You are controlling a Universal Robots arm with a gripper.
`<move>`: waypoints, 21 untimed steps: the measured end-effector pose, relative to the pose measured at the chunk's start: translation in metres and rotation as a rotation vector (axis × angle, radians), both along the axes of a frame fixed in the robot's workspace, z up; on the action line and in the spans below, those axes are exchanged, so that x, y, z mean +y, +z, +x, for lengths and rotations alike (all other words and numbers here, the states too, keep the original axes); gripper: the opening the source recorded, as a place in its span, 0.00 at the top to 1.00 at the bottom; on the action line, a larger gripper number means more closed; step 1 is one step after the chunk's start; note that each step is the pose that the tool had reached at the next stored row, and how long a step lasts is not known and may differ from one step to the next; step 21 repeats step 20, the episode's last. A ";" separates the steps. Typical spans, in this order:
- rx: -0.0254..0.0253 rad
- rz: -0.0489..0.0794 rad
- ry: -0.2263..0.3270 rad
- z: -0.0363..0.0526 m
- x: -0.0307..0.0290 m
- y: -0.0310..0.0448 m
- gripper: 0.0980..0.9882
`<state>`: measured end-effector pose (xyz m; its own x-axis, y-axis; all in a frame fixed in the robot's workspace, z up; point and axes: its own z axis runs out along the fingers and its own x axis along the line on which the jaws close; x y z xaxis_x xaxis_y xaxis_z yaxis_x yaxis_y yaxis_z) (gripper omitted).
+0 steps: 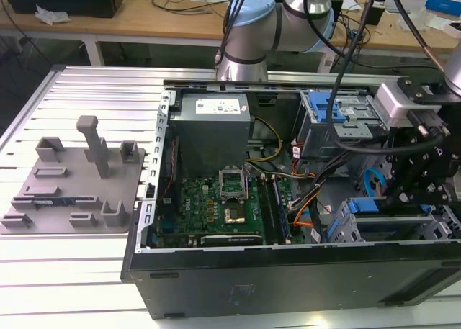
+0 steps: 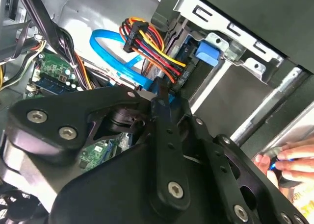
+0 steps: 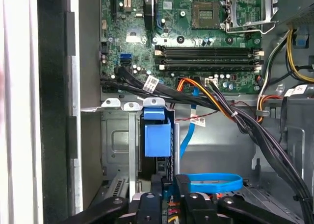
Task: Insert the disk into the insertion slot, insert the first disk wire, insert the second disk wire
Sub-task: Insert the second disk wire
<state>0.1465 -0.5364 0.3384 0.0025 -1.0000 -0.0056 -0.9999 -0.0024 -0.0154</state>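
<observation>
Inside the open PC case (image 1: 216,286), at the exterior view's right, the gripper (image 1: 403,199) sits low over the drive bay area, fingers closed on a flat blue connector (image 2: 162,92) at the end of the blue data cable (image 3: 216,181). Just ahead of the fingertips in the first wrist view is the disk (image 3: 158,140), seated on edge in the insertion slot (image 3: 117,140), its blue carrier end facing the gripper. Multicoloured power wires with a black plug (image 2: 135,35) hang just beyond the gripper tips, near the disk's end; can't tell if that plug is seated. Motherboard (image 3: 196,33) lies further out past the slot. Person's fingers (image 2: 289,160) hold a small dark object outside the case. Grey fixture plate (image 1: 72,192) sits well apart, outside the case
</observation>
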 end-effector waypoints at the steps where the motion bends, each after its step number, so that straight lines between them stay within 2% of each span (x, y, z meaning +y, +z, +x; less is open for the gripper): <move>1: 0.0000 -0.002 0.000 0.0000 0.0003 0.0029 0.85; 3: 0.0000 -0.004 0.000 -0.0001 0.0007 0.0073 0.85; 6: 0.0000 -0.012 0.000 -0.0003 0.0032 0.0241 0.85; 7: -0.0002 -0.019 0.000 -0.0005 0.0054 0.0324 0.86; 8: -0.0010 -0.026 0.000 -0.0007 0.0088 0.0468 0.99; 9: -0.0018 -0.028 0.000 -0.0009 0.0094 0.0522 0.99; 21: -0.0026 -0.029 0.000 -0.0014 0.0098 0.0532 0.99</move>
